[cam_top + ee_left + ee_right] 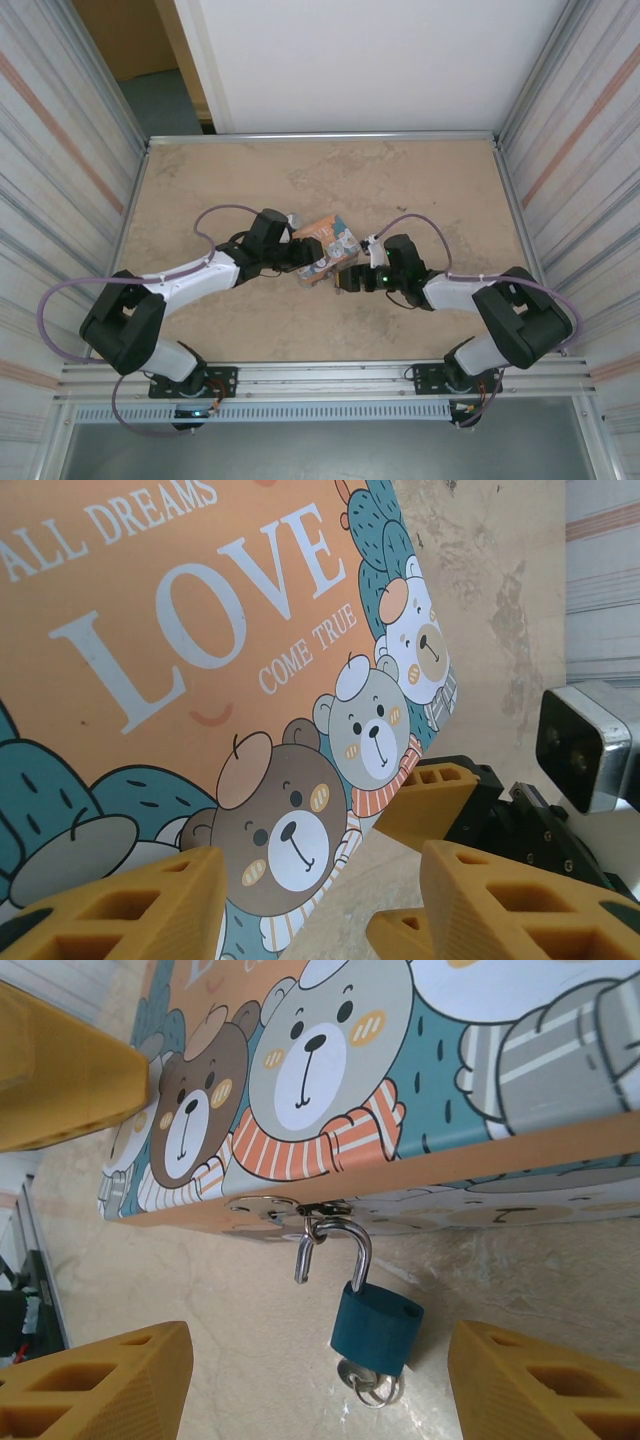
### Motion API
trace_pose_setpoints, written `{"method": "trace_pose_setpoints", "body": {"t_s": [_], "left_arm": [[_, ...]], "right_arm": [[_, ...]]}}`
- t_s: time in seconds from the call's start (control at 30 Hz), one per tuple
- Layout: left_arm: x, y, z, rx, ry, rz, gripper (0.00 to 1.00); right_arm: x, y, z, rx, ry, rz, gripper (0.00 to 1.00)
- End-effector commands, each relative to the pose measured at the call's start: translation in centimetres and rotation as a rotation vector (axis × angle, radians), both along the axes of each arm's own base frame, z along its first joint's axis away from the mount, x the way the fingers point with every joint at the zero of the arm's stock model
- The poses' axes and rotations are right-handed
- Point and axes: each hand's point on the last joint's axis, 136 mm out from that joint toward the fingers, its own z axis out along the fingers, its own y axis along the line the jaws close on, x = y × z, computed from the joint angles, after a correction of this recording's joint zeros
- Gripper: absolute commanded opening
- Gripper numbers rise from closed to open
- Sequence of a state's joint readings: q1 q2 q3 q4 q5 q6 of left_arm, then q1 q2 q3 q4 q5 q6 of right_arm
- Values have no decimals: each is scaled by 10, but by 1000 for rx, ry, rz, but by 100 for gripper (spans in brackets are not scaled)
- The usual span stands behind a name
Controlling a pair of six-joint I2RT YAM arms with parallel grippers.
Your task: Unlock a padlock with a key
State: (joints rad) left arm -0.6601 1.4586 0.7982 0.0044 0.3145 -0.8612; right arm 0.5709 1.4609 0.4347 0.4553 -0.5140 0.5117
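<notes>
- Padlock [375,1325] hangs from the clasp [275,1205] of the box [450,1080], loop [345,1245] open; I make out its key [368,1385] as a blurred stub underneath.
- Right tool [315,1375] apart, flanking the padlock, not touching it.
- Left tool [320,880] apart at the box corner.

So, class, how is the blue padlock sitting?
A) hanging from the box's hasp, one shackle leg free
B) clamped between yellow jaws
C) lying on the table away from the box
A: the padlock hangs by its shackle from the hasp on the box, one leg pulled free.
</notes>
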Motion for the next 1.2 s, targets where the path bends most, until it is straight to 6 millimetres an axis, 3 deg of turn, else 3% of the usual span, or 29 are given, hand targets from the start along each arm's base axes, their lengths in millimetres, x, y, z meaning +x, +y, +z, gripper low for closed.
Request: {"method": "trace_pose_setpoints", "body": {"t_s": [0.0, 0.8, 1.17], "left_arm": [[-8, 5, -11, 17, 39, -4, 54], [-8, 3, -10, 7, 39, -14, 54], [-8, 2, -9, 7, 39, -14, 54]], "right_arm": [[12, 13, 15, 34, -78, 28, 67], [14, 32, -4, 62, -47, 95, 63], [11, 36, 0, 91, -56, 124, 57]]}}
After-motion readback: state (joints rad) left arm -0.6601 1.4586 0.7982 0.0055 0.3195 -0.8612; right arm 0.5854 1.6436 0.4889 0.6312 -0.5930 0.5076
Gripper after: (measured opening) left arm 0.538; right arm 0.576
